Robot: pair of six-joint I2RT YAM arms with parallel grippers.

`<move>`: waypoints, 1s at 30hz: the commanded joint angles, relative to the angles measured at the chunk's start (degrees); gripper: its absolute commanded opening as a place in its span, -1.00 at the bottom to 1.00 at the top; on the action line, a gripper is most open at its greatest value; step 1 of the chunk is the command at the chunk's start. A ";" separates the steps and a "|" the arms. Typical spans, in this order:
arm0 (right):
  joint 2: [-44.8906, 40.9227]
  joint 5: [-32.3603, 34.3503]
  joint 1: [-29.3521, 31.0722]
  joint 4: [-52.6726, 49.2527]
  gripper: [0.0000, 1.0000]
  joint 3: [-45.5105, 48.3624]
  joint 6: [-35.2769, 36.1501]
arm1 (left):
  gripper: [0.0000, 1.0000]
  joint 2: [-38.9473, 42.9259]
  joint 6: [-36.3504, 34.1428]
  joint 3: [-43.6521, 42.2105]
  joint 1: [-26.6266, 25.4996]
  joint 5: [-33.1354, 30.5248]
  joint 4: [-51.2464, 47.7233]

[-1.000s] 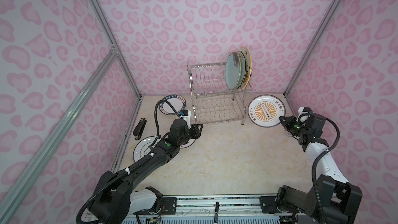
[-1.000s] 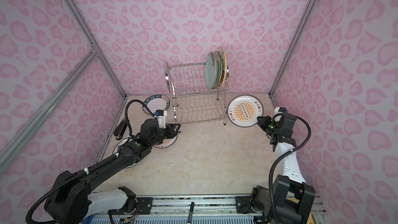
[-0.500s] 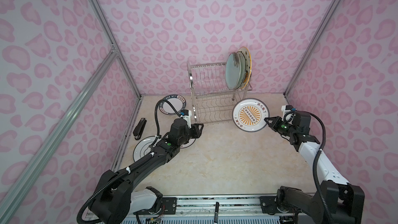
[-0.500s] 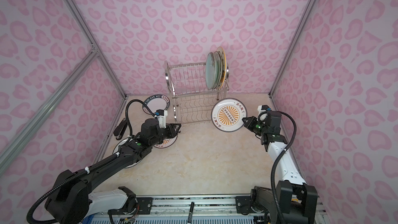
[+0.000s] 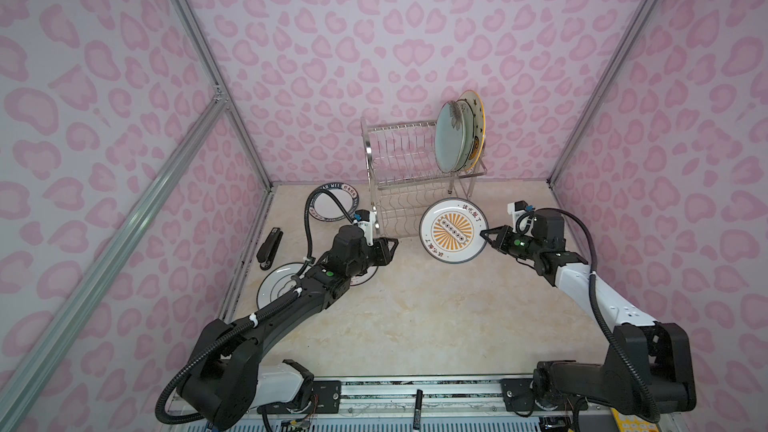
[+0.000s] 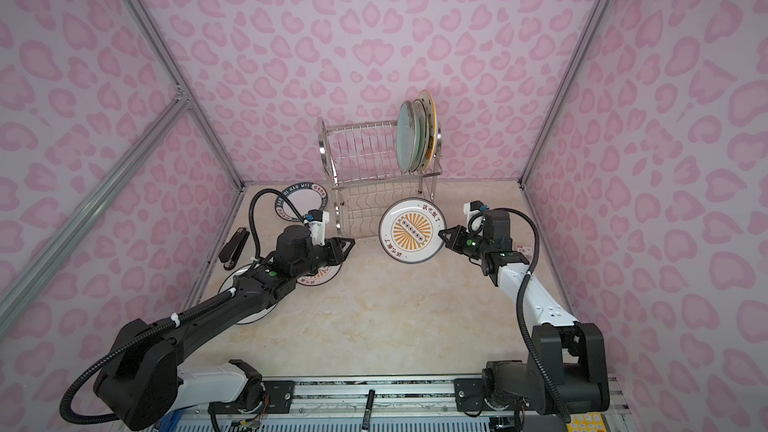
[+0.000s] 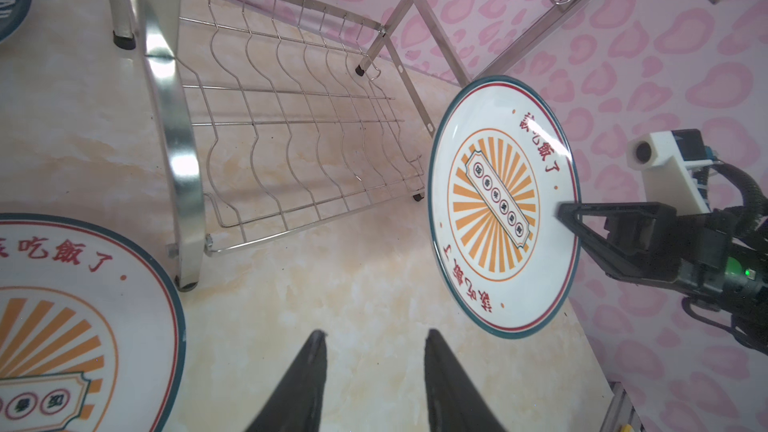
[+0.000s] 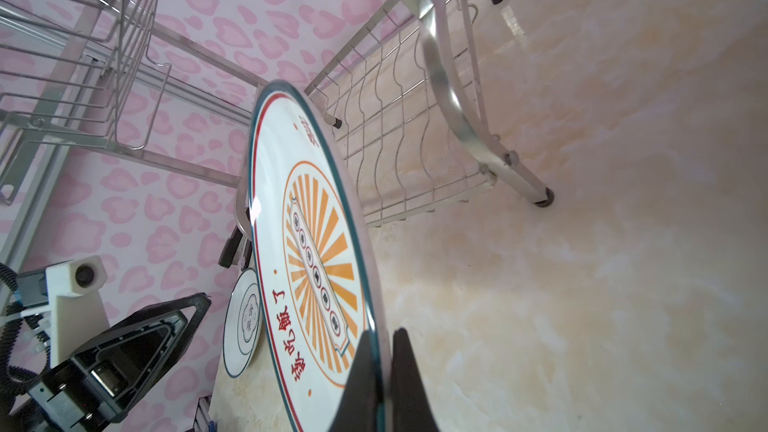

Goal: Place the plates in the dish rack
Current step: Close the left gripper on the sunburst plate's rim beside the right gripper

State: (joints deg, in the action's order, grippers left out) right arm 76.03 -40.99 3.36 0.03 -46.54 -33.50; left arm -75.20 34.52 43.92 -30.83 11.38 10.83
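In both top views, right of centre: right gripper [image 5: 484, 235] pinched tight on the rim of an orange-sunburst plate [image 5: 452, 234], held on edge with printed face toward the camera, just in front of the right end of the dish rack [image 5: 399, 168] at centre. On the upper tier, right end: pale teal plate [image 5: 448, 141] and orange-rimmed star plate [image 5: 477, 118] standing on edge, a third between them with only its edge showing. Left of centre: left gripper [image 5: 393, 244] with jaws apart, gripping nothing; second sunburst plate [image 5: 365, 280] flat, partly under that arm's wrist; black-ringed plate [image 5: 274, 290] flat beside it; navy-lettered plate [image 5: 332, 203] flat by the rack's left foot; black stapler [image 5: 270, 245] near the left wall. In the left wrist view: fingers [image 7: 307, 376] parted at bottom centre, held plate at right, flat sunburst plate at lower left, wavy lower tier [image 7: 291, 118] at upper centre. In the right wrist view: fingers [image 8: 409, 380] clamped on the plate's edge at bottom centre, rack across the top.
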 commanded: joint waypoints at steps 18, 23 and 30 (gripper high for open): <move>2.81 -6.79 7.22 8.43 -1.00 -1.80 1.33 | -0.16 -1.35 -0.58 2.53 -1.39 3.24 1.43; 2.72 -7.60 8.32 8.91 -1.00 -2.10 1.41 | -0.17 -1.26 -0.51 2.41 -1.51 3.17 1.56; 2.99 -8.22 10.07 8.54 -1.00 -2.91 2.15 | -0.19 -0.83 -0.51 2.48 -1.60 3.14 1.57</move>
State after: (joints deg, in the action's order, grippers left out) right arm 78.70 -47.70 12.99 5.65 -49.06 -31.68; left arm -76.27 34.46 45.84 -32.42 14.15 10.81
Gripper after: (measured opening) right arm 0.050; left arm 0.408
